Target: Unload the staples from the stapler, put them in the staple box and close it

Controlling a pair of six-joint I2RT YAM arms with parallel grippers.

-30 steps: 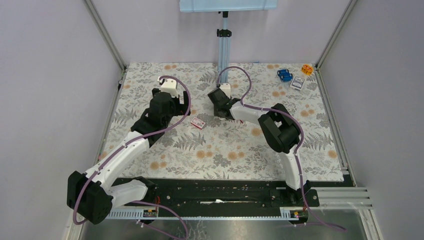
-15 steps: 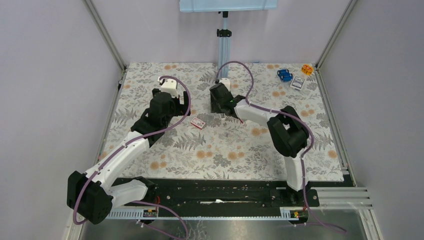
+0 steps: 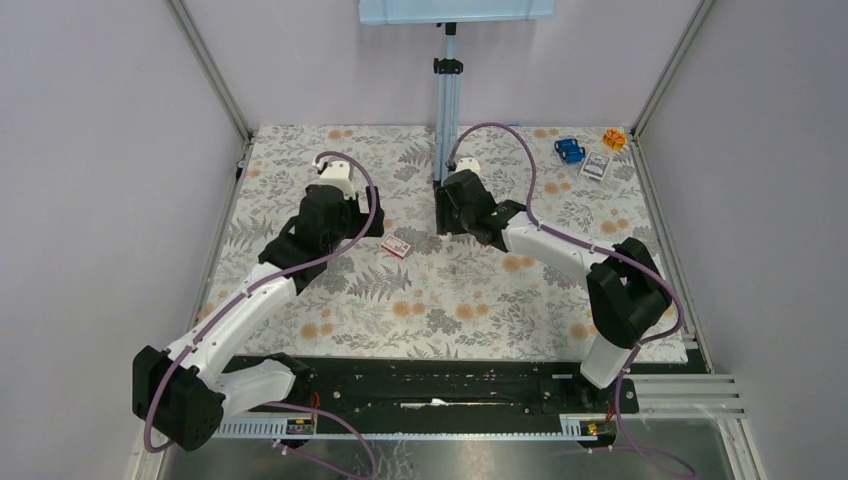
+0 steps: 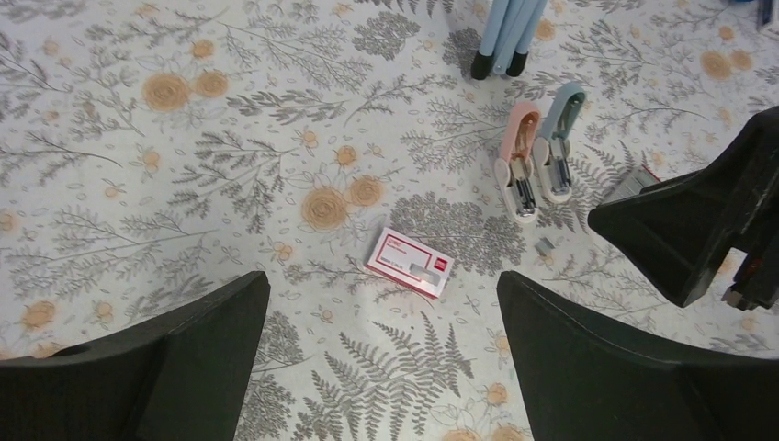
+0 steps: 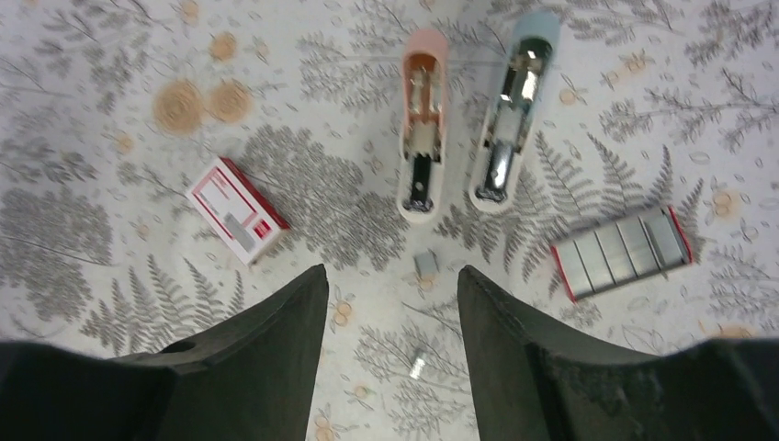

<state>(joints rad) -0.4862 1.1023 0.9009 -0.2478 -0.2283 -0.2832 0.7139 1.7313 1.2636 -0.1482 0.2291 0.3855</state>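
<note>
Two mini staplers lie open side by side on the floral cloth, a pink one (image 5: 423, 138) and a light blue one (image 5: 510, 119). They also show in the left wrist view, pink (image 4: 519, 170) and blue (image 4: 558, 152). A tiny silvery strip of staples (image 5: 416, 367) lies loose on the cloth between my right fingers. A second small grey strip (image 5: 425, 265) lies just below the pink stapler and shows in the left wrist view (image 4: 546, 245). My right gripper (image 5: 392, 271) is open and empty, above the cloth near the staplers. My left gripper (image 4: 381, 277) is open and empty, above the red box.
A small red and white box (image 3: 397, 245) lies between the two grippers. A red-edged tray of staple strips (image 5: 623, 251) lies right of the staplers. A metal post (image 3: 446, 100) stands behind them. A blue item (image 3: 569, 150), a white box (image 3: 594, 166) and an orange item (image 3: 613, 138) sit far right.
My right wrist has moved up, and its elbow has swung out to the right. The left arm has barely moved.
</note>
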